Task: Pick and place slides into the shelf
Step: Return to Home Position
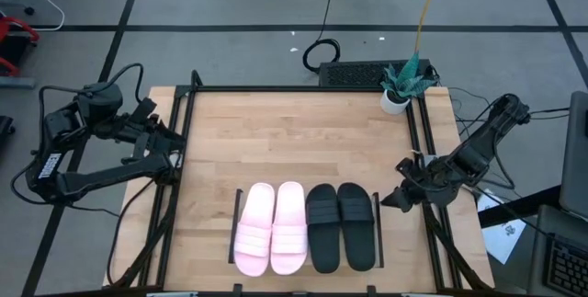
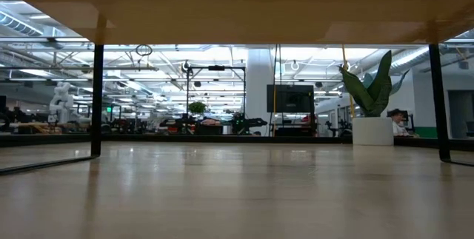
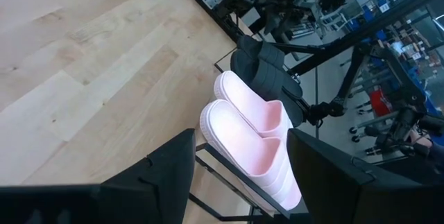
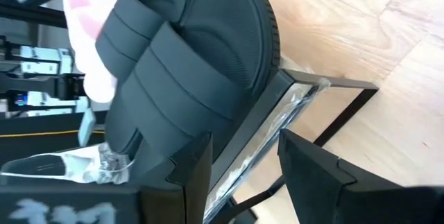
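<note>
Side by side on the shelf (image 1: 378, 233), near the table's front edge, lie a pale pink pair of slides (image 1: 271, 228) and a black pair (image 1: 340, 226), resting on their soles, the pink pair's toes toward the front edge and the black pair's toward the far edge. My left gripper (image 1: 175, 145) waits open over the table's left edge, pointing at the pink pair (image 3: 250, 127). My right gripper (image 1: 393, 199) hovers open at the table's right edge, just right of the shelf's black end rail (image 4: 333, 85). The black slide (image 4: 187, 50) sits close in front of its fingers (image 4: 246, 141), which hold nothing.
A potted plant (image 1: 404, 81) stands at the table's far right corner. Black frame bars (image 1: 188, 104) run along the table's left, right and far edges. A keyboard (image 1: 354, 74) lies beyond the far edge. Bare wood (image 1: 303, 141) stretches behind the shelf.
</note>
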### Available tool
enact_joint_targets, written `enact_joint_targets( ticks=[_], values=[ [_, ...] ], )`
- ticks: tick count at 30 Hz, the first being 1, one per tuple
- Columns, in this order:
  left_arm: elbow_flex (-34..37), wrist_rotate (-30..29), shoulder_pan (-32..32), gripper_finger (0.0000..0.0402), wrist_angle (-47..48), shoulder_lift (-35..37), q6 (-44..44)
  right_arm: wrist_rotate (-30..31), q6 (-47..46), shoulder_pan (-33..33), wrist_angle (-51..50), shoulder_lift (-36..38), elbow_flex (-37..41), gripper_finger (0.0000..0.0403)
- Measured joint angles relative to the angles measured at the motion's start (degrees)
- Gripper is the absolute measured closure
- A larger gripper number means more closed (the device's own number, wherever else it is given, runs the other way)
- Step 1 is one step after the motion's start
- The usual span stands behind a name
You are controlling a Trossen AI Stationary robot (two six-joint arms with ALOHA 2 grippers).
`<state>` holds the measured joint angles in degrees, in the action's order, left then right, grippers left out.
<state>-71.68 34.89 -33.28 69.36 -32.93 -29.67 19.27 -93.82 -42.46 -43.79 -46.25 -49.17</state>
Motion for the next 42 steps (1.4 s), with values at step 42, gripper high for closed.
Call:
enact_joint_targets(
  ticks=[42],
  values=[
    [-27.9, 9.7, -26.2, 0.0174, 19.0, 32.2, -1.6, 24.6, 54.0, 0.0, 10.2, 32.4, 8.8, 0.0245]
  ],
)
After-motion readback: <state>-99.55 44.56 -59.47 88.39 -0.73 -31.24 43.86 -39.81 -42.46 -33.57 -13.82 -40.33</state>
